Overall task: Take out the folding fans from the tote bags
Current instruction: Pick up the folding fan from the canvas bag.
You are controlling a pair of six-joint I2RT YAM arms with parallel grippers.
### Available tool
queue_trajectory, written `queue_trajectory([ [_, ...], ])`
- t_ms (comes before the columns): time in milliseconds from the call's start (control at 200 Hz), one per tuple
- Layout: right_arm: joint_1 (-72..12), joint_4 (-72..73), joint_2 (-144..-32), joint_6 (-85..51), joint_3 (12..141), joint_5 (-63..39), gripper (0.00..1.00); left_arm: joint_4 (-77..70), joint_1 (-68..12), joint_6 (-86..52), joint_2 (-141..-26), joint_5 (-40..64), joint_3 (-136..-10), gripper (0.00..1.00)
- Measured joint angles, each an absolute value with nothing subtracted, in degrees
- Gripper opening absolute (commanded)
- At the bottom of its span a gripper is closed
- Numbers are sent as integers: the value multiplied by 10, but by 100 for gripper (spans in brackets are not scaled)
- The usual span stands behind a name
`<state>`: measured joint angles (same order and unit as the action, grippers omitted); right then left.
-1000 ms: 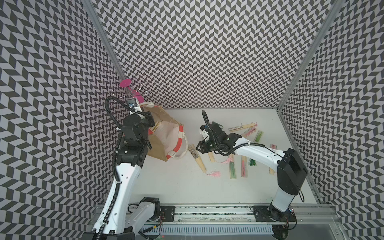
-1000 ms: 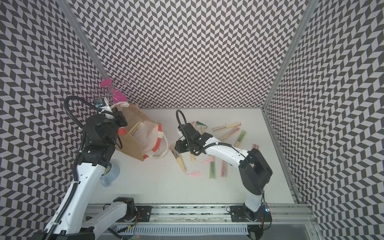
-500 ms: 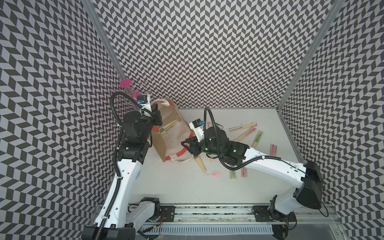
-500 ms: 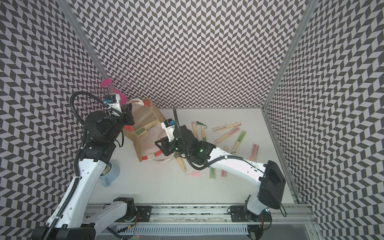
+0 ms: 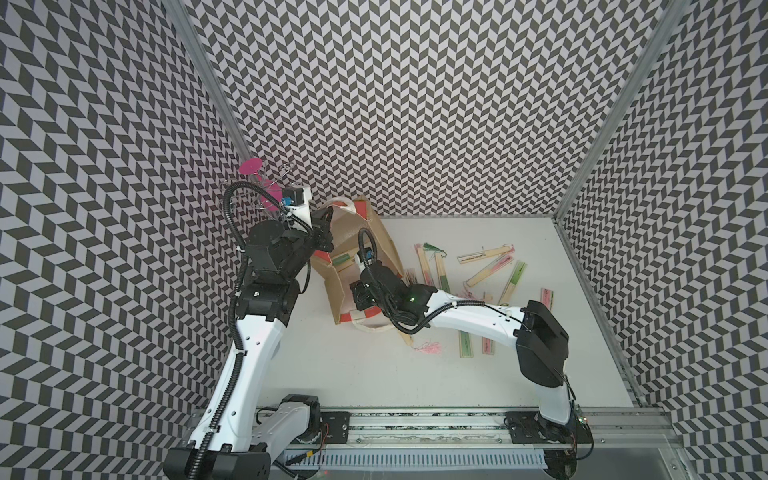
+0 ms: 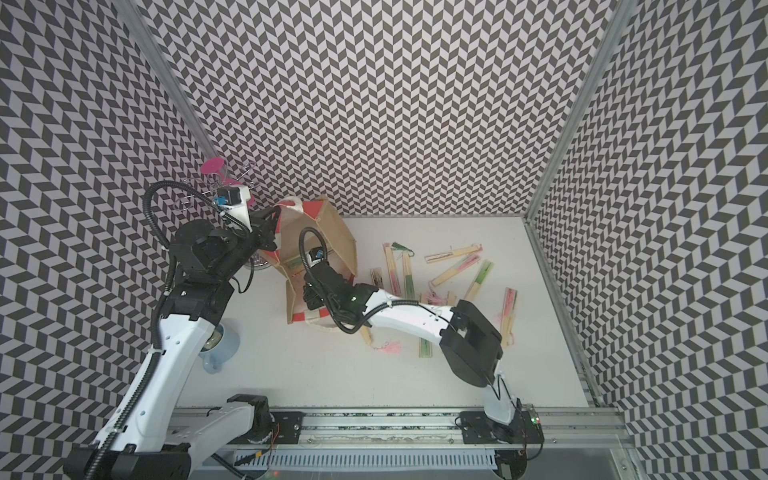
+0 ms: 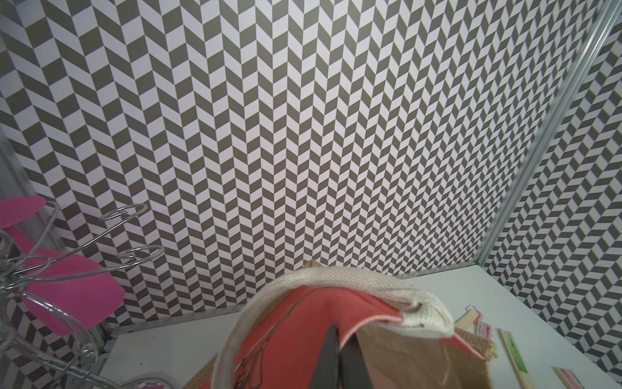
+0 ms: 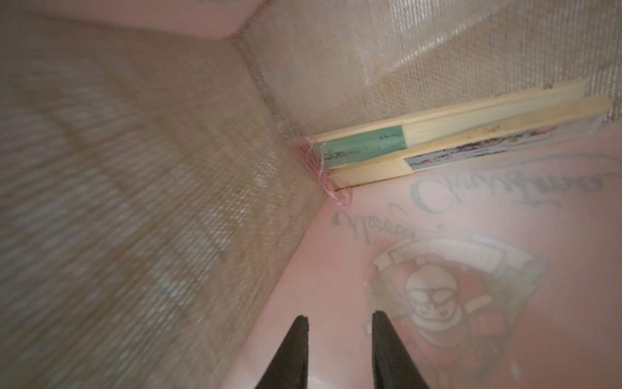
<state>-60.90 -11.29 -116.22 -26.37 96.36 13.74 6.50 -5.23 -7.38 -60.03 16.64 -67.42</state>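
1. The left tool (image 7: pixel 340 333) is pinched shut on the red-orange trim (image 7: pixel 303 313) of the tote bag (image 5: pixel 384 245), just beneath a white rope handle (image 7: pixel 336 279). Only fabric sits between its jaws. This grip appears meant to hold the soft mouth up and open and to stop the bag sliding.
2. The bag lies tipped on the counter (image 5: pixel 374 374) near the back corner, its mouth turned toward the right arm. That gives the arm a straight way in.
3. The right tool (image 8: pixel 340 316) is inside the bag, jaws apart with nothing between them. It points over the pale lining toward the far corner.
4. Two folding fans lie in that corner: a green-papered fan (image 8: pixel 360 144) and an ink-printed fan (image 8: pixel 471 151). They touch side by side, flat in the crease where the floor meets a wall, with pink tassel thread bunched at their ends. The green one also shows in a top view (image 5: pixel 343 261).
5. The scattered fans (image 5: pixel 484 254) lie on the counter beyond the bag's right side, some under the right arm, none blocking the mouth.
6. The step in hand looks like the reach for a remaining fan. The tool probably needs to go deeper and straddle one slim stick. The risks are pinching both fans at once, or catching the lining.
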Motion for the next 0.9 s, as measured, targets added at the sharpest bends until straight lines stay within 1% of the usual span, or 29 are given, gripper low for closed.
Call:
queue_trajectory([
  [115, -602, -118, -1201, -288, 1008, 140, 42, 58, -52, -81, -583, 190, -674, 0],
  [245, -582, -104, -1213, -328, 1009, 119, 43, 44, -52, -82, -545, 213, -659, 0],
  [381, -544, -38, -1212, -372, 976, 73, 46, 18, -52, -77, -484, 239, -602, 0],
  [556, -514, 27, -1196, -402, 909, 44, 53, 7, -52, -57, -411, 272, -519, 0],
  [666, -508, 44, -1168, -413, 869, 44, 53, -8, -52, -49, -364, 292, -469, 0],
  [826, -507, 63, -1126, -425, 825, 62, 48, -49, -53, -46, -300, 321, -418, 0],
  [901, -507, 71, -1108, -430, 808, 76, 48, -65, -53, -46, -274, 331, -402, 0],
])
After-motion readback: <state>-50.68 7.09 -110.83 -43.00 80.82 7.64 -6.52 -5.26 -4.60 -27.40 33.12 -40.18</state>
